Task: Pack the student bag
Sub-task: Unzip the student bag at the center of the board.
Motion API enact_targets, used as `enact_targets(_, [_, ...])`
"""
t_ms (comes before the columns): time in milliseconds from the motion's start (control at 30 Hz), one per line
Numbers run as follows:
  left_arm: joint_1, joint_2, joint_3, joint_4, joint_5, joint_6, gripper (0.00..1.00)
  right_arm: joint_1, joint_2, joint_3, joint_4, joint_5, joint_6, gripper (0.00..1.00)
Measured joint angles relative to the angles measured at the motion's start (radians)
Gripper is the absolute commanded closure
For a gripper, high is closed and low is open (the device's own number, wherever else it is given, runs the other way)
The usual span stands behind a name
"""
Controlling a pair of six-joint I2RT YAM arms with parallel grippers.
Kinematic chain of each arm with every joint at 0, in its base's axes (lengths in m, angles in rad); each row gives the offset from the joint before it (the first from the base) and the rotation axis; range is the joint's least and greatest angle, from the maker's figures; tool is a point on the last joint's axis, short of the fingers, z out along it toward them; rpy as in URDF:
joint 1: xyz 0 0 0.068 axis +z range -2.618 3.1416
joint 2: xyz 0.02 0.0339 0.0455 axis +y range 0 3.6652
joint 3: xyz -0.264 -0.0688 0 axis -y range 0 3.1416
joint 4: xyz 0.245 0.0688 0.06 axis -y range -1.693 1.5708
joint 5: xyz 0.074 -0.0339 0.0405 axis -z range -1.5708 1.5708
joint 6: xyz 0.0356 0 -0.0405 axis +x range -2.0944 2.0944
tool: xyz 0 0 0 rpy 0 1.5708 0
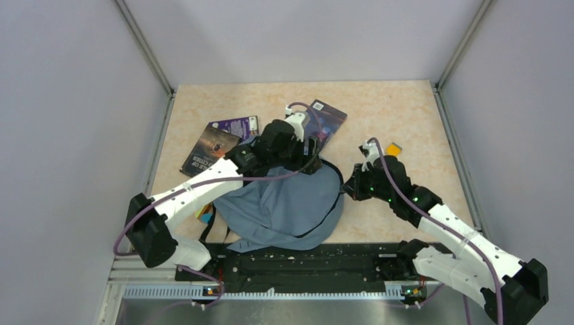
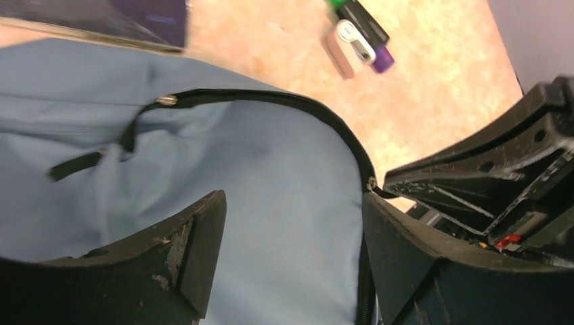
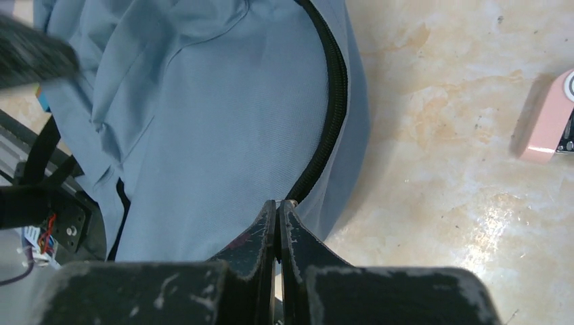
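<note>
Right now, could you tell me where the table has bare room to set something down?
Free: the far strip of the table behind the books, and the far-right corner beyond the small stationery. Crowded: the near middle, where the student bag, left gripper and right gripper meet.

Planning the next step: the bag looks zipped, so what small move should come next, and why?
Probably close the left gripper on the bag fabric. It hangs open over it beside the closed zip, while the right gripper is shut at the zip, so pinning lets it pull.
</note>
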Motion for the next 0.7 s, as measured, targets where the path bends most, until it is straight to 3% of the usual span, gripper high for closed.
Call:
enact_targets(167, [-0.062, 0.007, -0.167, 0.217, 0.058, 0.008, 0.25, 0.001, -0.042, -0.014, 0.017, 0.041, 0.033, 1.0])
enact_targets(400, [-0.139, -0.033, -0.408, 0.534, 0.113, 0.143, 0.25, 0.001, -0.1, -0.014, 0.052, 0.098, 0.059, 1.0])
enact_targets(633, [-0.18, -0.02, -0.496, 0.858, 0.141, 0.192, 0.25, 0.001, -0.079, -0.013, 0.06, 0.127, 0.068, 1.0])
enact_targets(700, [-0.19, 0.0, -0.496, 0.932, 0.139, 0.202, 0.29, 0.001, -0.073, -0.013, 0.059, 0.131, 0.074, 1.0])
